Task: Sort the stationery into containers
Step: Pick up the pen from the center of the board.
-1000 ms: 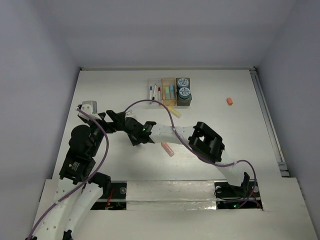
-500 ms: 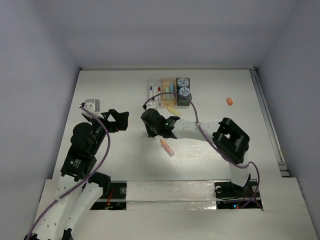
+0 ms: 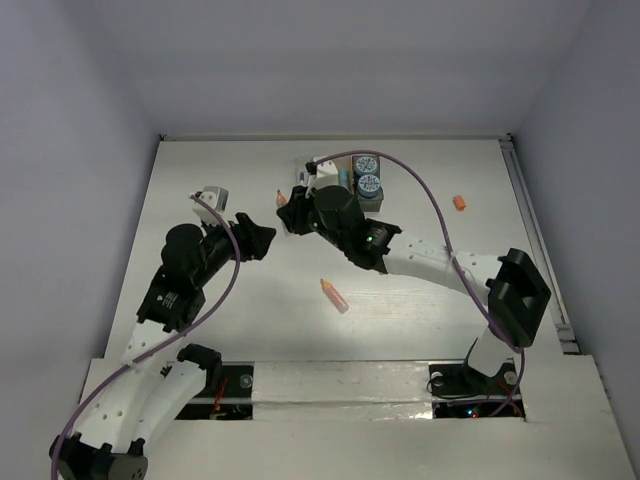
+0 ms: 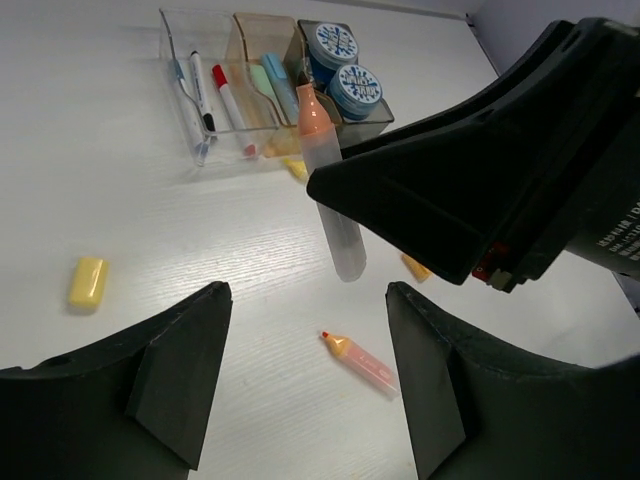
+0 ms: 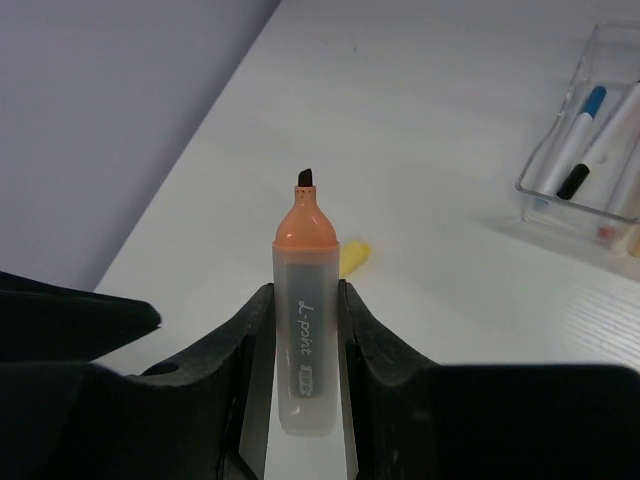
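- Pinching a stubby translucent marker with an orange cap [image 5: 303, 235]: right claw [image 5: 303, 320], both fingers pressed against the barrel, dark tip pointing out past the fingertips.
- Held in the air above the white worktop [image 4: 120, 200], touching nothing but the right claw.
- Spread wide and gripping nothing: left claw [image 4: 305, 300], facing the right claw from close by, the held marker just ahead of its gap and apart from both fingers.
- Beyond both claws, seen from the left wrist: three joined translucent plastic bins in a row, namely a clear bin [image 4: 175, 45], an orange-tinted bin [image 4: 245, 35] and a dark grey bin [image 4: 385, 110].
- Lying in the clear bin: thin white pens with coloured caps [image 4: 200, 85]; in the orange-tinted bin: pastel markers [image 4: 278, 75]; in the dark grey bin: two round blue-white rolls [image 4: 357, 88].
- Flat on the worktop, below and just ahead of the left claw: a loose pink-orange marker [image 4: 360, 360].
- To the left of the left claw in its wrist view: a small yellow eraser-like block [image 4: 88, 282], well apart from the bins.
- Well apart from the right claw, on the far right in the overhead view: a small orange bit [image 3: 459, 202], alone on the worktop.
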`<state>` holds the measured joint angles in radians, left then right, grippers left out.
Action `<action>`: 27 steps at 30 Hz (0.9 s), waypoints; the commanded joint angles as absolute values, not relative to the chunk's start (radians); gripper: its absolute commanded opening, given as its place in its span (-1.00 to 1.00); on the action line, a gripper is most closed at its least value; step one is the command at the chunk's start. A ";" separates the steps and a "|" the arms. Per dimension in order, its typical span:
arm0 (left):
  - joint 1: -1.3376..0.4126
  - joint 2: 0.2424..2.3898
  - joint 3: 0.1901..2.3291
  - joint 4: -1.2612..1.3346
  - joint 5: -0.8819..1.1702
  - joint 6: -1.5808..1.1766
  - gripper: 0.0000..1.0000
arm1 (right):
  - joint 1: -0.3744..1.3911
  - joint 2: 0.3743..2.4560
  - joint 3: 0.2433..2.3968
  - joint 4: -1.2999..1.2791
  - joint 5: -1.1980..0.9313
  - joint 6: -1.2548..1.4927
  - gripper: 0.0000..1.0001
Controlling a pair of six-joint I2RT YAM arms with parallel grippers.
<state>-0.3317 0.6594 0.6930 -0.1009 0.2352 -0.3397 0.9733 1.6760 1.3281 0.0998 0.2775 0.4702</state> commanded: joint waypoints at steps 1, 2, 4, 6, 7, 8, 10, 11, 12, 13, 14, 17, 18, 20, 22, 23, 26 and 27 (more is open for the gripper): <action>-0.313 0.673 0.683 -0.035 0.293 -0.350 0.20 | 1.009 1.651 1.331 0.230 0.282 0.460 -0.90; -0.313 0.676 0.681 -0.034 0.301 -0.351 0.19 | 1.009 1.651 1.331 0.238 0.281 0.463 -0.90; -0.302 0.683 0.680 -0.025 0.318 -0.351 0.15 | 1.018 1.649 1.328 0.259 0.272 0.472 -0.90; -0.302 0.687 0.680 -0.023 0.324 -0.351 0.09 | 1.028 1.649 1.327 0.270 0.258 0.482 -0.90; -0.302 0.692 0.680 -0.023 0.325 -0.350 0.01 | 1.028 1.646 1.324 0.291 0.255 0.486 -0.90; -0.293 0.695 0.680 -0.021 0.327 -0.350 -0.03 | 1.037 1.644 1.321 0.299 0.244 0.491 -0.90; -0.293 0.696 0.680 -0.021 0.330 -0.350 -0.11 | 1.048 1.643 1.324 0.310 0.241 0.494 -0.90; -0.293 0.698 0.680 -0.021 0.330 -0.351 -0.12 | 1.058 1.643 1.325 0.313 0.239 0.492 -0.90; -0.293 0.698 0.680 -0.020 0.330 -0.350 -0.13 | 1.058 1.646 1.330 0.313 0.239 0.491 -0.90; -0.293 0.695 0.680 -0.018 0.333 -0.350 -0.16 | 1.069 1.651 1.336 0.311 0.239 0.491 -0.89; -0.293 0.693 0.680 -0.018 0.333 -0.350 -0.18 | 1.078 1.651 1.338 0.313 0.235 0.494 -0.89; -0.284 0.693 0.678 -0.017 0.333 -0.351 -0.23 | 1.088 1.655 1.335 0.325 0.215 0.511 -0.89; -0.284 0.693 0.678 -0.017 0.334 -0.351 -0.24 | 1.088 1.655 1.333 0.331 0.210 0.514 -0.88; -0.284 0.695 0.678 -0.017 0.334 -0.351 -0.25 | 1.098 1.657 1.333 0.339 0.201 0.515 -0.88; -0.284 0.695 0.678 -0.014 0.336 -0.350 -0.27 | 1.111 1.660 1.336 0.336 0.209 0.508 -0.88; -0.284 0.696 0.678 -0.014 0.339 -0.350 -0.28 | 1.111 1.661 1.336 0.334 0.210 0.508 -0.89; -0.284 0.695 0.678 -0.012 0.341 -0.348 -0.36 | 1.121 1.666 1.332 0.339 0.201 0.518 -0.88; -0.284 0.693 0.678 -0.012 0.342 -0.347 -0.39 | 1.121 1.666 1.328 0.341 0.195 0.523 -0.89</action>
